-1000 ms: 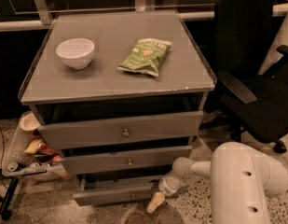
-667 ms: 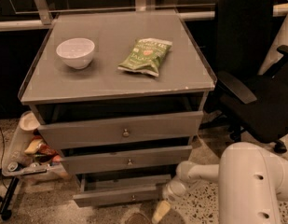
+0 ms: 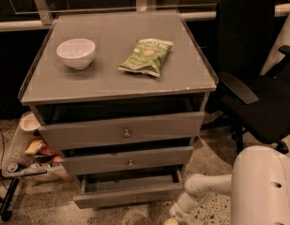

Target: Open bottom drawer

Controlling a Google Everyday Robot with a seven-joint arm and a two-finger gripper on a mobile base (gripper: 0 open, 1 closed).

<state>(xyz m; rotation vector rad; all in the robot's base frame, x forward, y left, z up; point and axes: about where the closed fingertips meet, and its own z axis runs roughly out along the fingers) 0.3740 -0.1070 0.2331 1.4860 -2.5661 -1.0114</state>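
Note:
The bottom drawer (image 3: 107, 200) is the slimmest grey front at the foot of the cabinet, with a small round knob (image 3: 133, 199) at its centre. It stands pulled out a little, and its dark inside shows above the front. My gripper (image 3: 171, 218) is low at the bottom edge of the view, just below the drawer's right end and apart from the knob. Most of it is cut off by the frame. The white arm (image 3: 205, 184) runs to it from the lower right.
The middle drawer (image 3: 128, 159) and the top drawer (image 3: 125, 131) are above. A white bowl (image 3: 76, 52) and a green snack bag (image 3: 146, 55) lie on the cabinet top. A black office chair (image 3: 257, 78) stands at the right. A low cart (image 3: 22, 165) with snacks stands at the left.
My gripper has moved down and to the right, away from the bottom drawer's front and toward the frame's bottom edge. The drawer has stayed pulled out.

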